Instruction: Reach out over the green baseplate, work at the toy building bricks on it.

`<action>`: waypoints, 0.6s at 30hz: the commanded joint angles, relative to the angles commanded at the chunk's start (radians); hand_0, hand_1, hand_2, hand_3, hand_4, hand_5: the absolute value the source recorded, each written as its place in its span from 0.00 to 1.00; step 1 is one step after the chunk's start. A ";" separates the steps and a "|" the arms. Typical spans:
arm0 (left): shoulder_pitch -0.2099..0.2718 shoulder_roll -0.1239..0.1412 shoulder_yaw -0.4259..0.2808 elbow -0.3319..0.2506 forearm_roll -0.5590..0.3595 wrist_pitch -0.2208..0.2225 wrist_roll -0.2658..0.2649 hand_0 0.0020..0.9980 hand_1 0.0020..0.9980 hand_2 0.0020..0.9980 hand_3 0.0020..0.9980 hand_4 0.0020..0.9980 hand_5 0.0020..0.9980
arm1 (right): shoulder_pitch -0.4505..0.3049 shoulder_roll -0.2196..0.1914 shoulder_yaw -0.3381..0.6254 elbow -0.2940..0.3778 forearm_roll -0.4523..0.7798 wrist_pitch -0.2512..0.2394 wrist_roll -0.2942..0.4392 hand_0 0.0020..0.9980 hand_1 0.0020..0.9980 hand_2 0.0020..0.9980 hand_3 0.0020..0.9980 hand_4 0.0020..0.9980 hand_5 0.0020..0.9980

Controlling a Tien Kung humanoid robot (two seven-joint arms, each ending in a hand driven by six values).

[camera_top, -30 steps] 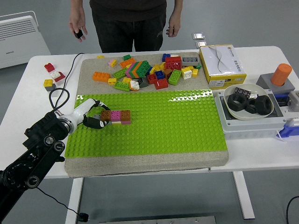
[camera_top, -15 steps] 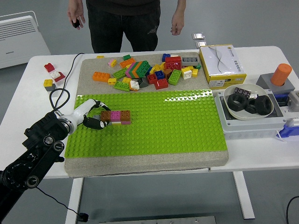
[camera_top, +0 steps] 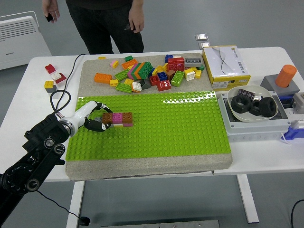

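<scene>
Row of joined bricks (camera_top: 118, 118) on baseplate (camera_top: 180, 128), left part; left hand (camera_top: 94, 118) just left of it. Loose brick pile (camera_top: 152, 71) behind. Box (camera_top: 225, 66) and bowl (camera_top: 252, 103) to the right.

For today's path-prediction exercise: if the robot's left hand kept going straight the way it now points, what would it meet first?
The left hand points rightward over the green baseplate, so it would probably meet the brown, pink and orange brick row first; contact may already exist.

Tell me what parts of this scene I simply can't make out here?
All in the head view:
- Left hand: too small to tell whether its fingers grip the brick row.
- Right arm: outside the picture.
- Person: cut off by the top edge.
- Yellow box: print too small.
</scene>
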 joint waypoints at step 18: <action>-0.004 0.002 -0.001 -0.001 0.000 -0.009 0.000 0.98 0.98 0.98 0.71 0.75 0.00 | 0.001 0.000 0.000 0.000 0.000 0.000 0.000 0.66 0.62 0.59 0.71 0.71 0.98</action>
